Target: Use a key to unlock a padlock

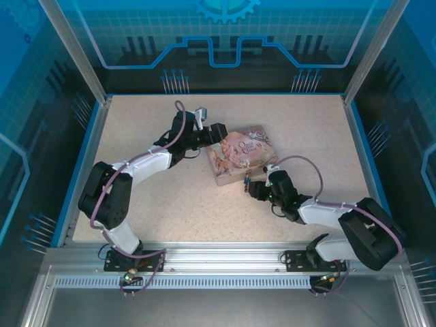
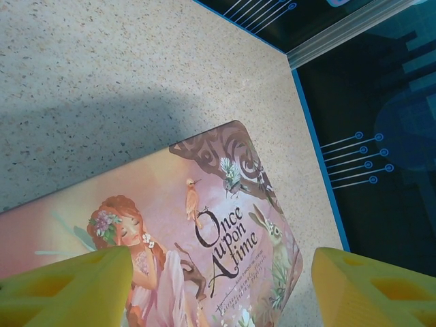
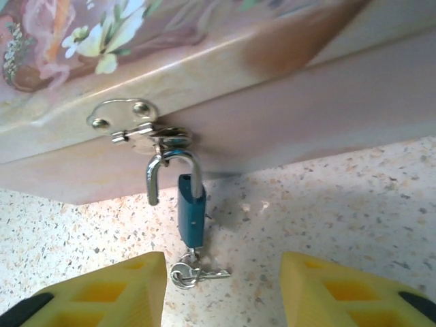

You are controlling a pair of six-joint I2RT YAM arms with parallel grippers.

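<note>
1. One padlock [image 3: 191, 214], one shackle leg free, hangs from the hasp [image 3: 126, 119] of one pink tin [image 2: 225, 225] on the table [image 3: 340, 197]; one key [image 3: 197, 274] sits in its base, blurred.
2. Right end effector [image 3: 223, 266] closing, empty; left end effector [image 2: 223, 266] spread above the tin, fingers cropped.

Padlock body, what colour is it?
Teal blue padlock, silver shackle; shows best in the right wrist view.
</note>
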